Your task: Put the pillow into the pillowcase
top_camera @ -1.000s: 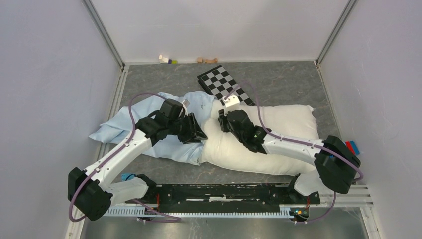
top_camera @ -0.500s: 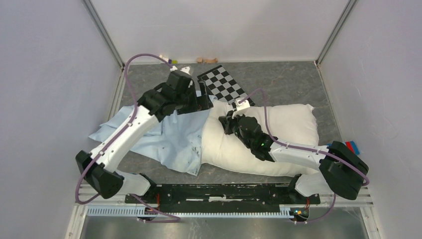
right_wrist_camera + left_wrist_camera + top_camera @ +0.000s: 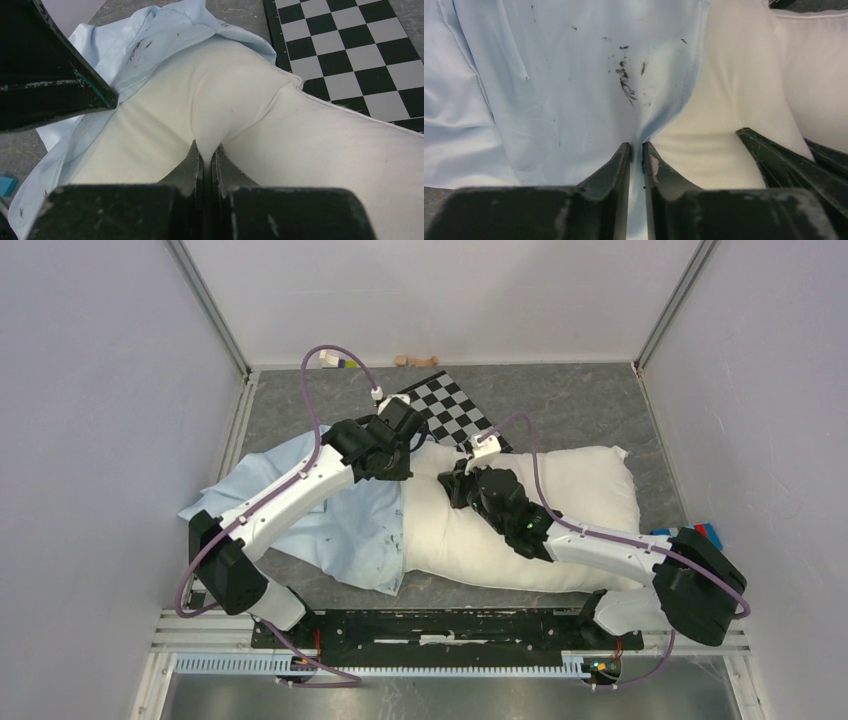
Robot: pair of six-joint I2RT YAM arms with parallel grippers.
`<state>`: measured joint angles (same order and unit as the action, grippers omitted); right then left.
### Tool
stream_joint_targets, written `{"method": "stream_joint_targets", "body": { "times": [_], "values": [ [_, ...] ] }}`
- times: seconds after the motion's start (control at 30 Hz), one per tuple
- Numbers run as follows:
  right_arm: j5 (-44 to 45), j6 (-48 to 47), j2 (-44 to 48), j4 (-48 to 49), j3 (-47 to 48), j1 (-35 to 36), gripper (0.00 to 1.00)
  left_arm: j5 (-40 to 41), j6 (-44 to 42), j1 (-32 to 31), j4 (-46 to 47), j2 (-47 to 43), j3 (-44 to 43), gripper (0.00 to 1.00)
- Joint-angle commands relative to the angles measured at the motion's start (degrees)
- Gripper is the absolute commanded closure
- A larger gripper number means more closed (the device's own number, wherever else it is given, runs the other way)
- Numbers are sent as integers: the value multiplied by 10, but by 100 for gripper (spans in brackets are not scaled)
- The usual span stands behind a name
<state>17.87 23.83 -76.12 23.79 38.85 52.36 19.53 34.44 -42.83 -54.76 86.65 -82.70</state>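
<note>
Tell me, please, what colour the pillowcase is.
The pillowcase is pale blue with dark specks, best seen from the left wrist.

The pillow (image 3: 570, 505) lies across the table (image 3: 580, 405), its left-edge end inside the pillowcase (image 3: 330, 525); left tool (image 3: 412, 448) and right tool (image 3: 458, 483) sit near the opening.

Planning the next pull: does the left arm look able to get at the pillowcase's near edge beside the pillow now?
Probably not at once: the left fingers are shut on the pillowcase hem at the far side. If they let go, the near edge lies uncovered, no arm over it.
</note>
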Motion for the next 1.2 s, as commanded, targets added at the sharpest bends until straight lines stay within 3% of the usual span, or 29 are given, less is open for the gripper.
{"method": "stream_joint_targets", "body": {
  "times": [0.0, 0.13, 0.37, 0.57, 0.73, 0.9, 0.93, 1.07, 1.17],
  "values": [
    [-42, 6, 28, -57, 41, 5, 100, 19, -37, -6, -18, 13, -65, 85],
    [-42, 1, 30, -87, 73, 6, 100, 5, -40, -19, -28, 8, -78, 97],
    [-41, 31, 31, -73, 118, 6, 100, -124, 7, -65, -29, -6, -163, 97],
    [67, 41, 11, -56, 147, -10, 100, -185, 63, -74, -14, -31, -236, 98],
    [95, 75, -16, 21, 97, -33, 100, -180, 84, -46, 17, -32, -166, 98],
    [56, 49, -39, 30, 106, -35, 100, -252, 92, 26, 123, -23, -32, 98],
    [49, 41, -35, 16, 113, -35, 96, -253, 86, 33, 137, -14, -16, 98],
    [30, -5, -3, -63, 139, -36, 46, -267, 80, 57, 183, 16, 23, 98],
    [5, -38, 31, -135, 150, -35, 17, -266, 76, 70, 188, 37, 31, 98]
  ]
}}
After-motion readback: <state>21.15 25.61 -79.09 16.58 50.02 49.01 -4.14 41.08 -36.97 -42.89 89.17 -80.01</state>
